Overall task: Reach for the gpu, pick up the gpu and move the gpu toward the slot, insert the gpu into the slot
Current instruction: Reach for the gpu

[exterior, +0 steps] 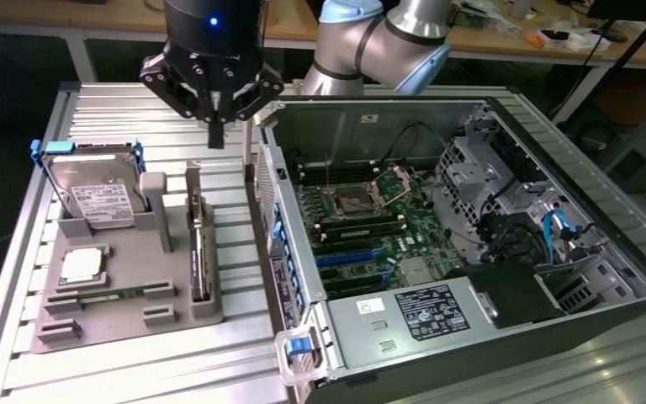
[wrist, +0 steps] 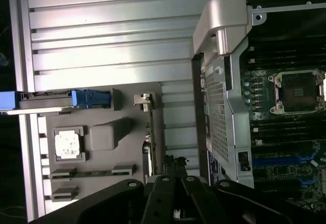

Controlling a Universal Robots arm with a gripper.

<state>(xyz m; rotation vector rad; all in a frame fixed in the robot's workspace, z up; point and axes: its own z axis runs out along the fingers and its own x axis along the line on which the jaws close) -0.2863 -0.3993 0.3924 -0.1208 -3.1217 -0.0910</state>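
The gpu [exterior: 198, 252] stands on its edge in a grey holder tray [exterior: 132, 324], a thin dark card between two grey posts. In the wrist view the gpu [wrist: 148, 137] shows edge-on, with its silver end bracket [wrist: 143, 100] at one end. My gripper [exterior: 218, 135] hangs above the far end of the card, fingers shut together with nothing between them, clear of the card. Its black linkages [wrist: 168, 193] show in the wrist view. The blue slots [exterior: 352, 257] lie on the motherboard inside the open computer case; the wrist view catches the slot [wrist: 285, 160] too.
A silver hard drive [exterior: 98, 198] with blue rails stands at the tray's far end, with a processor chip [exterior: 82, 265] and a memory stick [exterior: 110, 296] nearer. The case's side wall [exterior: 267, 210] rises right beside the tray. Ribbed aluminium table [exterior: 132, 109] all around.
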